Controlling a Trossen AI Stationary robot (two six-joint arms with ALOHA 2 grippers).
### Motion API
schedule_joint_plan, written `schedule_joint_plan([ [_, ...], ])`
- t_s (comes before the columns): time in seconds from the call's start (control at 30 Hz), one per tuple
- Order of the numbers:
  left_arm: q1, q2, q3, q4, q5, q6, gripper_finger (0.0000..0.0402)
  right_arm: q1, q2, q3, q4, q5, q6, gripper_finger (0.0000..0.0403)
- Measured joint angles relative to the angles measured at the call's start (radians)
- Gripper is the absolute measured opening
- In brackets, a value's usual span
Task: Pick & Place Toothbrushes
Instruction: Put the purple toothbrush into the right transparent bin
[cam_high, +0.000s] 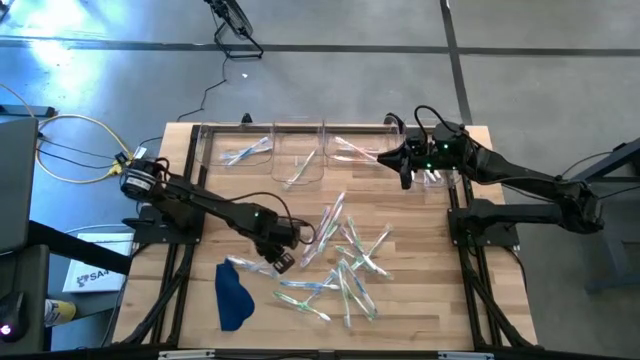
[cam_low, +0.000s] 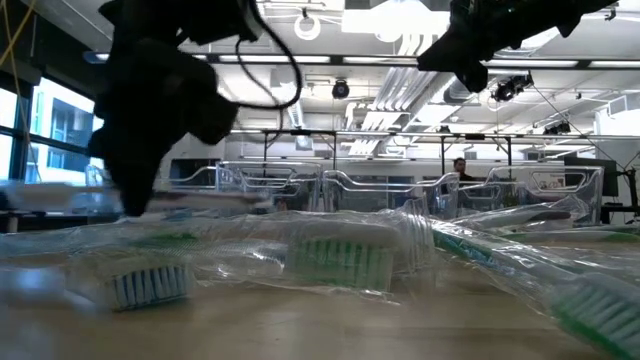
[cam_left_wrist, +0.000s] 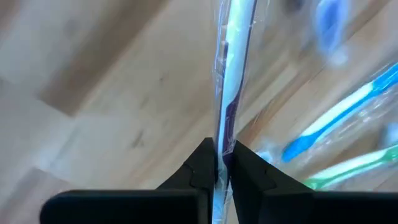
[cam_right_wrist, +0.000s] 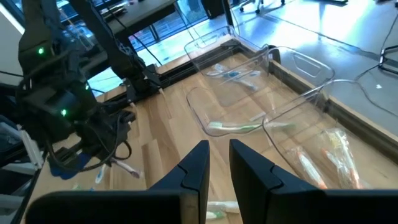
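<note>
Several wrapped toothbrushes (cam_high: 345, 265) lie in a loose pile on the middle of the wooden table. My left gripper (cam_high: 281, 259) stands at the pile's left side, pointing steeply down, shut on one wrapped toothbrush (cam_left_wrist: 236, 56) with a whitish-purple handle. My right gripper (cam_right_wrist: 219, 163) hovers above the clear bins (cam_high: 300, 155) at the far edge. Its fingers are slightly apart, with nothing between them. Some toothbrushes (cam_right_wrist: 233, 127) lie inside the bins. My left gripper pinches the wrapped toothbrush's handle at its purple stretch (cam_left_wrist: 227, 127) between the two fingertips, wrapper and all. The fingers come from above, slanting down. The toothbrush (cam_high: 250, 265) runs out sideways toward the table's left. I cannot tell whether any part of it rests on the table.
A dark blue cloth (cam_high: 233, 298) lies near the front left, close to my left gripper. The clear bins stand in a row along the far edge (cam_right_wrist: 292, 93). Bare wood (cam_high: 420, 300) lies to the right of the pile.
</note>
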Motion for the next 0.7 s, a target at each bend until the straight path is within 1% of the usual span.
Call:
schedule_joint_plan([
  [0.1, 0.022, -0.007, 0.049, 0.002, -0.032, 0.056, 0.0025, 0.0, 0.0, 0.0, 0.001, -0.03, 0.0, 0.0054],
  [0.23, 0.069, -0.022, 0.126, 0.006, -0.076, 0.171, 0.0025, 0.0, 0.0, 0.0, 0.014, -0.094, -0.005, 0.0054],
  [0.33, 0.105, -0.024, 0.194, -0.005, -0.113, 0.276, 0.0025, 0.0, -0.001, 0.0, 0.015, -0.164, -0.005, 0.0054],
  [0.47, 0.159, -0.028, 0.299, 0.011, -0.125, 0.437, 0.0024, 0.0, -0.025, 0.0, 0.015, -0.262, -0.007, 0.0054],
  [0.57, 0.209, -0.028, 0.368, 0.061, -0.13, 0.59, 0.0024, 0.0, -0.051, 0.0, 0.018, -0.304, -0.008, 0.0054],
  [0.7, 0.291, -0.028, 0.453, 0.183, -0.116, 0.766, 0.0024, 0.0, -0.098, 0.0, 0.062, -0.309, -0.008, 0.0054],
])
